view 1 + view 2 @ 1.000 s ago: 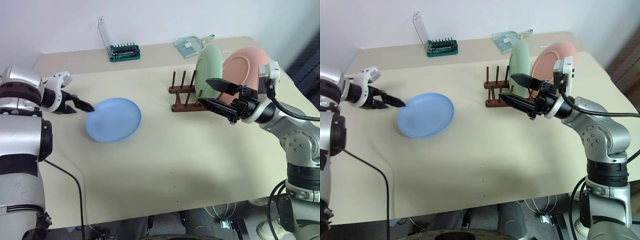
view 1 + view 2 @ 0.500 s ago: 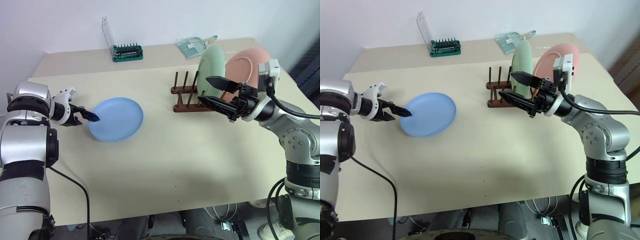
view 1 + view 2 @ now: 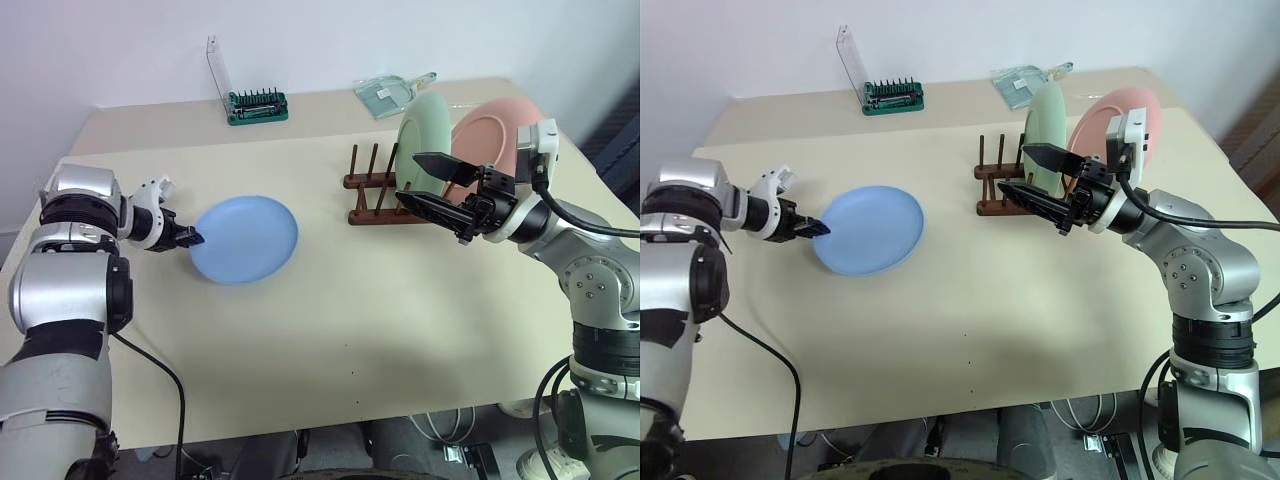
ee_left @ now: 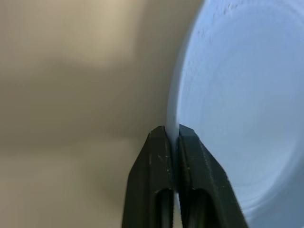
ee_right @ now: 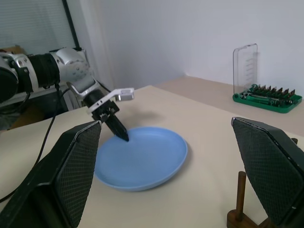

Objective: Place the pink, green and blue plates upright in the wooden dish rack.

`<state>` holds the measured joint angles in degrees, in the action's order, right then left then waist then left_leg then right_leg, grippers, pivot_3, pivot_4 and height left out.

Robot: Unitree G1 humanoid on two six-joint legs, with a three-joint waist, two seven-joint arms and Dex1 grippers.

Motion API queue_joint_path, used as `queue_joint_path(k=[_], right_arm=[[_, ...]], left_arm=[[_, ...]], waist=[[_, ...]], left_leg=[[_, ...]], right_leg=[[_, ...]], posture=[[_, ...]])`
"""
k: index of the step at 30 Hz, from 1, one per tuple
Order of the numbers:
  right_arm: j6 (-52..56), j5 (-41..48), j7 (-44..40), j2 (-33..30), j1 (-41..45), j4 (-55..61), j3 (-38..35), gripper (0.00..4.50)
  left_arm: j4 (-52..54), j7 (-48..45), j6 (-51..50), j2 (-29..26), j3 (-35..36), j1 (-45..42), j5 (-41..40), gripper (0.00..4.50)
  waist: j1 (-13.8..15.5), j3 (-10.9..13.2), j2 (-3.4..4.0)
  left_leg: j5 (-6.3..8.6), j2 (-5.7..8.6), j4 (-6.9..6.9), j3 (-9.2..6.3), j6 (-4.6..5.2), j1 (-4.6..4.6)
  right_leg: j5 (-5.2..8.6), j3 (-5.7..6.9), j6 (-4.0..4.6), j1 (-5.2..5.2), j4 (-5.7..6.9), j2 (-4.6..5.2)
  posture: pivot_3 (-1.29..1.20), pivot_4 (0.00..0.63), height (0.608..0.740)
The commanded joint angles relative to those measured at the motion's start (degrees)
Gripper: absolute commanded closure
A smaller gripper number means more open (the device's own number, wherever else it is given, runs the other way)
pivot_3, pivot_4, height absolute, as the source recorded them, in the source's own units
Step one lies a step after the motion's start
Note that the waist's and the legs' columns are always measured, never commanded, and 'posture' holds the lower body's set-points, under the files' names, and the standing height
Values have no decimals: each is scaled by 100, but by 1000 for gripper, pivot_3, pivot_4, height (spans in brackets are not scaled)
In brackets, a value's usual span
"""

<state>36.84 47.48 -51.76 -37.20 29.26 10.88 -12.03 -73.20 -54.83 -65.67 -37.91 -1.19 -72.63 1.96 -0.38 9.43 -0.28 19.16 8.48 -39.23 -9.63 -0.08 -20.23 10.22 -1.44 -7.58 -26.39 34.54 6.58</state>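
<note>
The blue plate (image 3: 245,240) lies on the tan table, left of centre. My left gripper (image 3: 195,238) is shut on its left rim; in the left wrist view the rim sits pinched between the fingertips (image 4: 161,142). The green plate (image 3: 425,125) and the pink plate (image 3: 490,125) stand upright at the right end of the wooden dish rack (image 3: 370,185), whose left pegs are bare. My right gripper (image 3: 408,178) hovers open in front of the rack, above the table, holding nothing. The right wrist view looks past its fingers (image 5: 76,166) at the blue plate (image 5: 142,159).
A green tray of screwdriver bits (image 3: 257,105) with a raised clear lid stands at the back of the table. A clear plastic item (image 3: 385,92) lies behind the rack. A black cable (image 3: 160,370) hangs by the table's front left edge.
My left gripper came right and down to the blue plate's rim and shut on it. The plate has slid slightly right. The right arm has stayed still.
</note>
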Motion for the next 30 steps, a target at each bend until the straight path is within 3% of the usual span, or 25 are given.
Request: queue_joint_path(k=[1, 4, 11, 15, 19, 22, 25, 30], right_arm=[[-71, 36, -9, -79, 22, 161, -168, 0], [-119, -37, -50, -99, -14, 195, -114, 0], [-304, -364, 4, -78, 70, 243, 39, 0], [-1799, -2330, 82, -242, 358, 68, 1080, 0], [-2770, -3233, 375, 14, 943, 141, 1513, 0], [-3869, -4549, 1029, 116, 1400, -15, 1860, 0], [-4738, -5831, 1657, 66, 1864, -263, 2181, 0], [-5552, -7324, 2244, -103, 2106, -718, 2613, 0]], left_arm=[[27, 124, -75, 6, 141, 23, -126, 4451], [90, 388, -30, -80, 571, -48, -429, 4451], [252, 1769, 408, -362, 2550, -296, -1765, 4451], [652, 2157, 867, -93, 3628, -252, -2698, 4451], [1852, 2885, 1690, 638, 4398, 151, -3386, 4451], [3257, 3573, 1890, 1542, 4649, 624, -3828, 4451], [4873, 4168, 2154, 2451, 4277, 1163, -3911, 4451], [6217, 4894, 2583, 3309, 3979, 1532, -4086, 4451]], waist=[[-9, 0, 0], [-12, 0, 0], [-44, 1, -2], [-40, 1, -2], [-35, 2, -4], [-35, 0, -7], [-35, 0, -12], [-25, 3, -50]], left_leg=[[0, 0, 0, 0, 0, 1], [0, 0, 0, -1, 0, -1], [-1, -3, 1, 0, -3, -10], [-2, -3, 0, 5, -5, -8], [-5, 2, -3, 18, -10, -8], [-5, 2, -4, 24, -11, -7], [-5, 2, -4, 25, -11, -9], [-7, 0, -6, 25, -13, -9]], right_leg=[[0, 0, 0, 0, 0, 0], [0, 0, 0, -2, 1, 0], [0, 0, 1, -17, 3, -1], [-1, 0, 1, -20, 9, 1], [0, 2, 1, -35, 46, 18], [-1, 2, 1, -38, 50, 22], [-1, 3, 2, -38, 51, 21], [-3, 3, 6, -38, 42, 18]], posture=[[0, 150, 740], [0, 150, 740], [0, 150, 740], [0, 150, 740], [0, 150, 740], [0, 150, 740], [0, 150, 740], [0, 150, 740]])
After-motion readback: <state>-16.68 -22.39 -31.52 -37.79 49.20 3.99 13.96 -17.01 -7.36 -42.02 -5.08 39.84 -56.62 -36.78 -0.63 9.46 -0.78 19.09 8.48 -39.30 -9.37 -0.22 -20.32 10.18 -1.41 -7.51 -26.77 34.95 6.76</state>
